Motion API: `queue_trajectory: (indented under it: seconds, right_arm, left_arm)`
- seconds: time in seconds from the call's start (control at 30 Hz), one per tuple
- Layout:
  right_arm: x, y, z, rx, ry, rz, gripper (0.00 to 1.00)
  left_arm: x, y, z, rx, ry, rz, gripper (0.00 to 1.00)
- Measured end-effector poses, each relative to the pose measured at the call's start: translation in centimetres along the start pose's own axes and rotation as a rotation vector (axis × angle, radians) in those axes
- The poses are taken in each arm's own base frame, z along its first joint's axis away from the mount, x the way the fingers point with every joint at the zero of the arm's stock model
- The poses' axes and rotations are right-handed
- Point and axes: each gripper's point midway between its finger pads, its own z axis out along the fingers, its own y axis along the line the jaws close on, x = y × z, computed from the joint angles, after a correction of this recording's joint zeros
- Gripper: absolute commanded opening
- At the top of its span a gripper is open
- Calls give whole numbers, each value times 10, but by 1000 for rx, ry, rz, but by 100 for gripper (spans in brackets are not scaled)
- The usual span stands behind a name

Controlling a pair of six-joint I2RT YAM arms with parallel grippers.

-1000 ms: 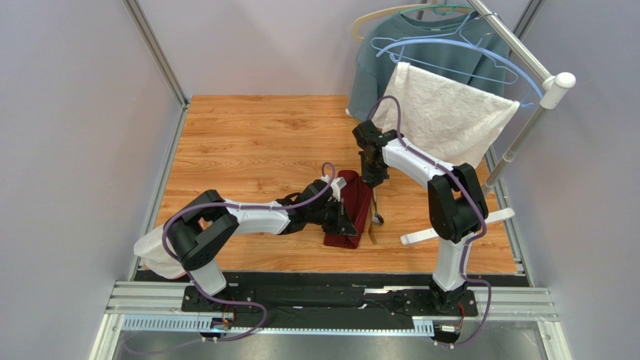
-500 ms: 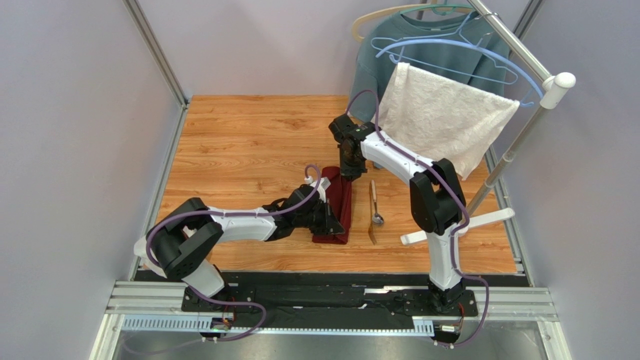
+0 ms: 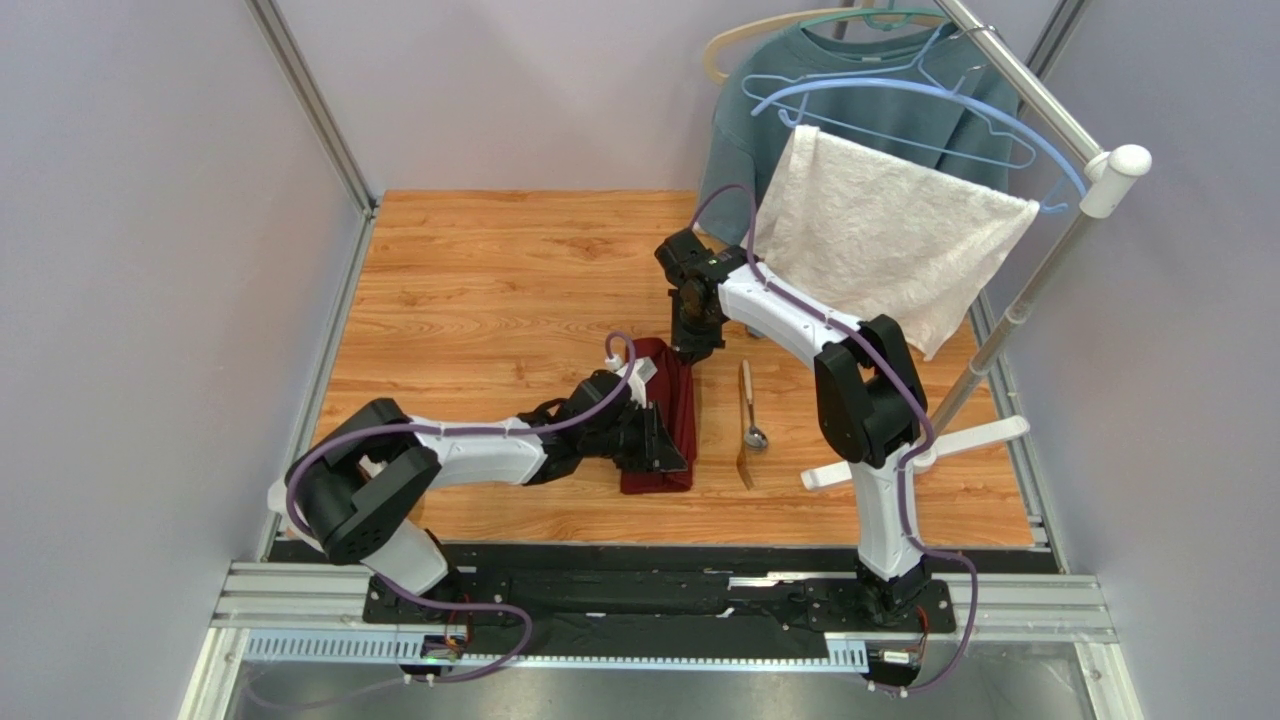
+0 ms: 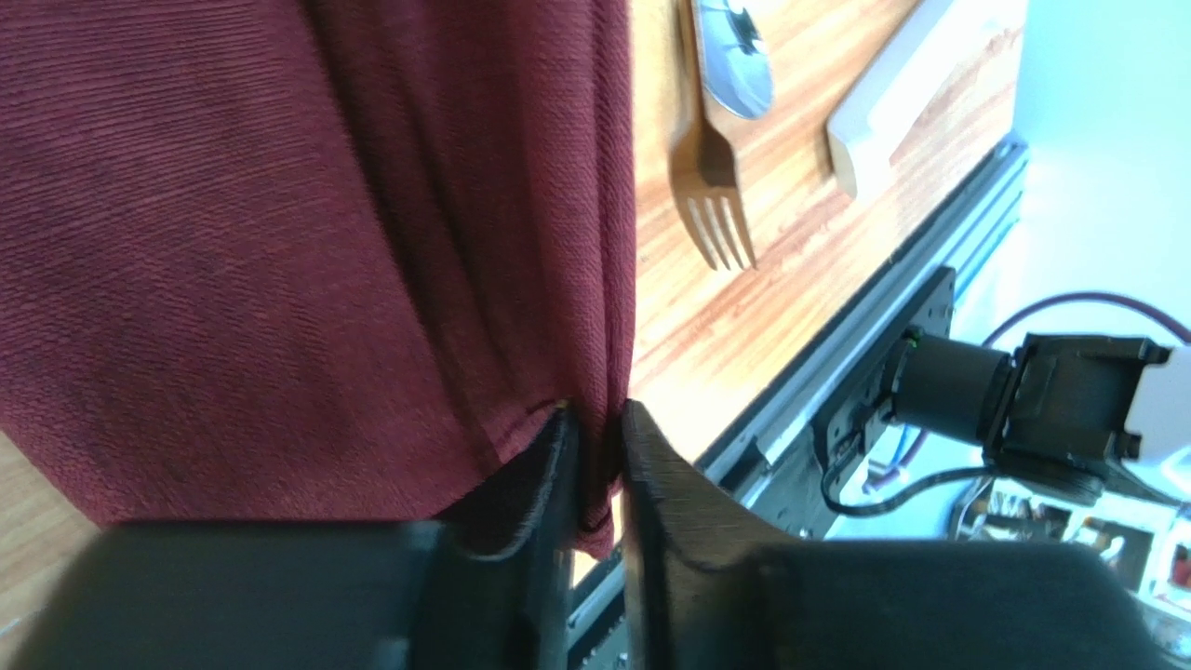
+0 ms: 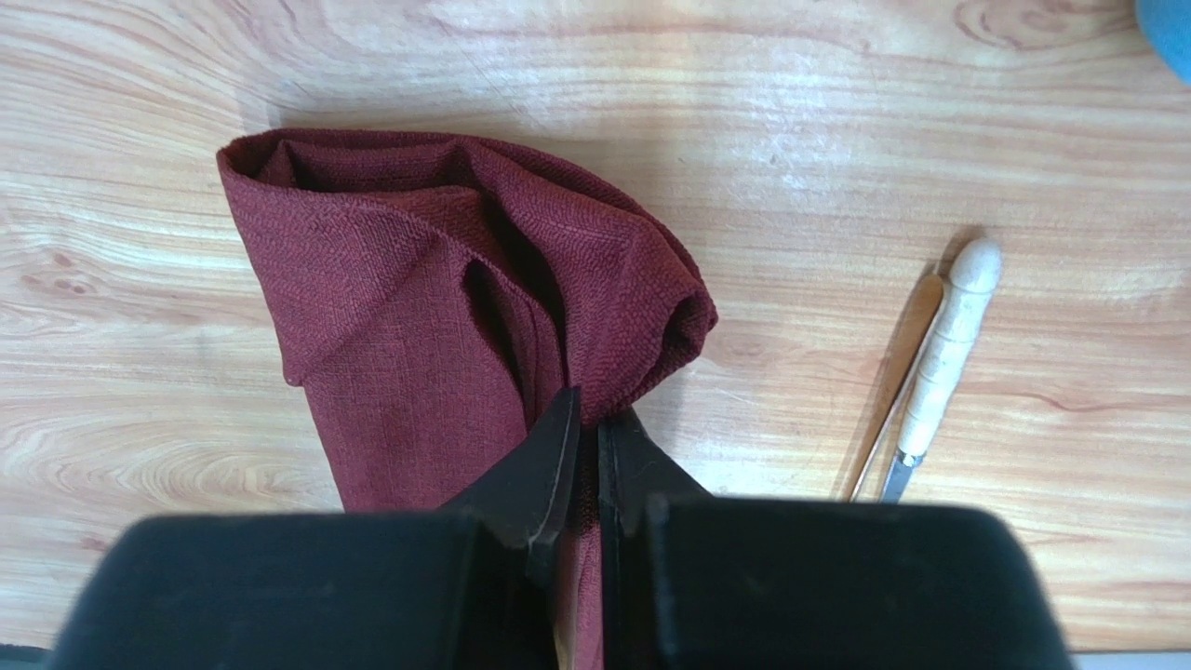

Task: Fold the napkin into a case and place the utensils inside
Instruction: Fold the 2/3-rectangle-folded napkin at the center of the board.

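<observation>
Soft and limp, the napkin point(image 3: 673, 393) is lying folded narrow just left of the utensils point(image 3: 745, 405), the right gripper point(image 5: 589, 444) pinching its far fold while the left gripper point(image 4: 597, 444) is straddling its near hem, grip unclear; corners are probably offering the surest hold.

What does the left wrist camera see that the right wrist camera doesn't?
Only the left wrist: the fork's tines, the spoon's bowl, a white bar and the metal rail. Only the right wrist: the napkin's bunched end and both utensils' handles. Shared: the napkin caught in each camera's own gripper, left gripper and right gripper, on the wooden table.
</observation>
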Motion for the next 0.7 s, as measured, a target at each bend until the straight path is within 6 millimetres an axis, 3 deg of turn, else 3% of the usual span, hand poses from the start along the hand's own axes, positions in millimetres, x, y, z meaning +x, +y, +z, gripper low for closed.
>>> queue_trajectory:
  seconds: [0.07,0.2,0.3,0.33,0.4,0.47,0.6,0.7]
  right_arm:
    - [-2,2,1,-8,-9,1,0]
    - [-6,5,1,-21,-21,2,0]
    - [-7,6,1,-27,-27,2,0]
    - [-7,6,1,-28,-28,2,0]
    - [-8,6,1,-29,-29,2,0]
    - [-8,7,1,-30,-29,3,0]
    - [-8,7,1,-30,-29,3,0]
    - [-8,7,1,-31,-30,3,0]
  left_arm:
    - [-1,-5,-4,3,7,12,41]
    - [-13,-19,-19,16,-7,41,43]
    - [-33,-33,-38,36,-58,73,42]
    - [-43,-36,-47,46,-87,78,41]
    - [-62,-37,-61,50,-144,82,26]
    - [-80,-31,-71,30,-193,71,7]
    - [-112,-3,-69,-80,-226,22,0]
    - [-133,19,-44,-159,-202,-12,0]
